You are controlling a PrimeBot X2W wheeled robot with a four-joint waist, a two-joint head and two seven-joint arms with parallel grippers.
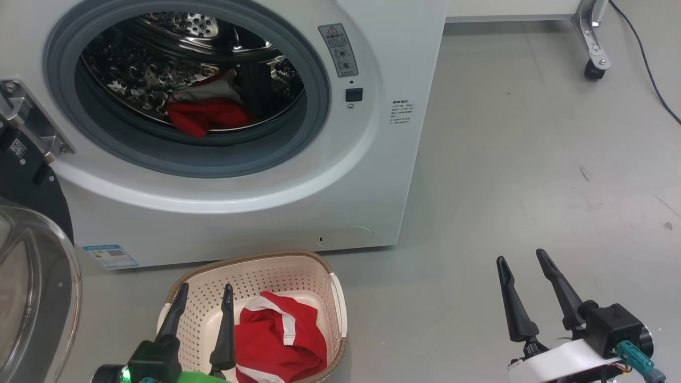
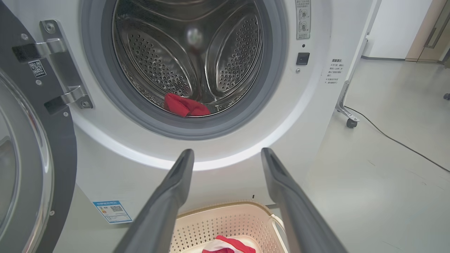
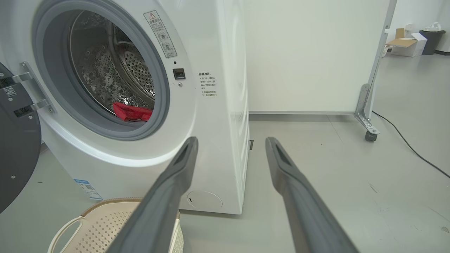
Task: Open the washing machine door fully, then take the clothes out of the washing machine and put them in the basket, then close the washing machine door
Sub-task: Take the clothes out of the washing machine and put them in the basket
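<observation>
Note that the washing machine door (image 1: 32, 298) stands swung open on the hinge (image 1: 32, 122) at the left side of the washing machine (image 1: 372, 186), with its clear glass bowl toward the lower left of the head view. The round opening with its grey rubber ring (image 1: 319, 106) is uncovered. One red garment (image 1: 207, 117) lies at the bottom of the steel drum (image 1: 159, 69), close behind the front lip. A second red garment (image 1: 276, 340), trimmed in white, lies in the basket (image 1: 266, 271). The basket stands on the floor (image 1: 505, 133) just in front of the machine, below the opening and to the right of the blue label (image 1: 109, 256). Check the left hand (image 1: 206, 290): it hangs over the left half of the basket, beside the garment there, with its two dark fingers spread wide and nothing between them. In the left wrist view these fingers point toward the opening. Check the right hand (image 1: 521, 257) as well — it is over bare floor to the right, well apart from the basket and the machine, fingers equally wide and holding nothing. A caster (image 1: 595, 69) and a dark cable (image 1: 649, 69) lie at the far right of the floor.
</observation>
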